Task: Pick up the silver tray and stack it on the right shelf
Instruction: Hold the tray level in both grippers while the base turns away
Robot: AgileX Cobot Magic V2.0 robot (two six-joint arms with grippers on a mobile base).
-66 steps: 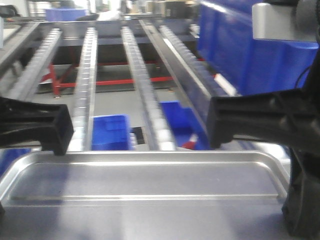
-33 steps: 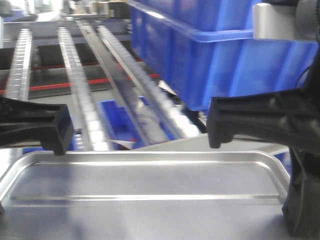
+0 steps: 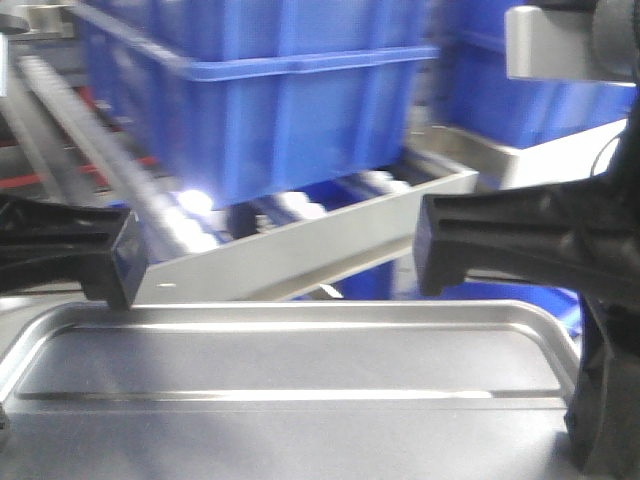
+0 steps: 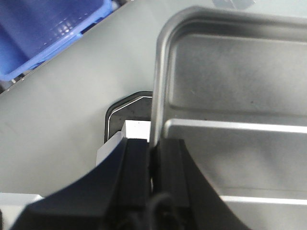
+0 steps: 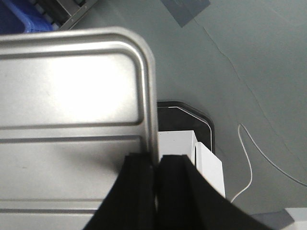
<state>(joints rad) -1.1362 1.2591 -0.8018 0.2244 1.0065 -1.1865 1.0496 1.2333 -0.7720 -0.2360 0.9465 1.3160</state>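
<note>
Silver tray (image 3: 300, 360) level, long axis crosswise, short rims pinched by left end effector (image 4: 152, 155) and right end effector (image 5: 156, 165).

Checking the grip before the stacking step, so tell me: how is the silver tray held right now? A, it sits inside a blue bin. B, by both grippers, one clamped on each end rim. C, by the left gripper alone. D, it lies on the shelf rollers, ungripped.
B: the left gripper pinches one end rim of the silver tray, and the right gripper pinches the opposite end rim.
</note>
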